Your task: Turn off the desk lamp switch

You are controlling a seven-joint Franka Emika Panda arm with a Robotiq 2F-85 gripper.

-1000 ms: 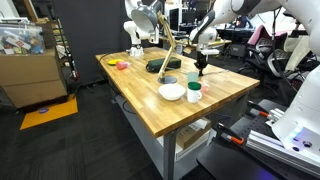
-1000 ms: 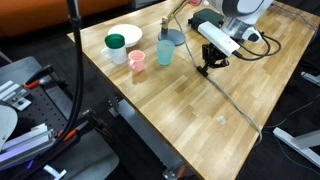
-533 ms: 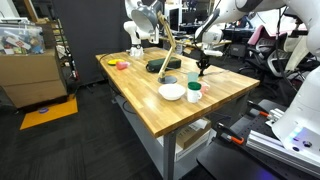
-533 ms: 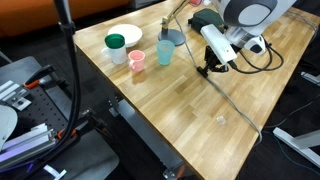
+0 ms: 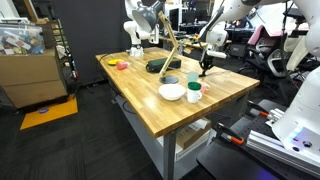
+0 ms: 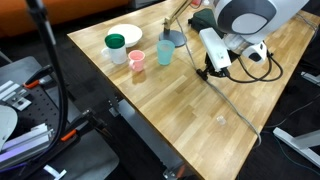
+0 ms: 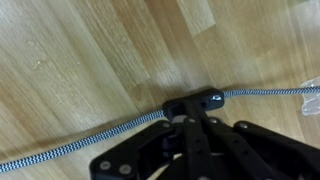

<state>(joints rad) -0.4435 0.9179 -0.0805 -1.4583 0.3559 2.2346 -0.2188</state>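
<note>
The desk lamp has a thin tan arm (image 5: 165, 40) slanting up from a dark flat base (image 5: 160, 67) on the wooden table; the base also shows in an exterior view (image 6: 172, 38). Its braided cord (image 7: 70, 147) runs across the wood to a black inline switch (image 7: 205, 99). My gripper (image 7: 188, 118) is shut, fingers together, with its tips down on the switch. It shows in both exterior views (image 5: 204, 68) (image 6: 208, 70), low over the cord (image 6: 235, 108), right of the lamp base. The fingers hide part of the switch.
A white bowl (image 6: 125, 34), a white mug with a green lid (image 6: 116, 42), a pink cup (image 6: 137, 62) and a light blue cup (image 6: 164, 52) stand near the lamp base. The table edge (image 6: 150, 125) lies toward the front. Other robot arms and equipment stand behind the table.
My gripper has shifted a little sideways along the cord. The lamp and cups have not moved.
</note>
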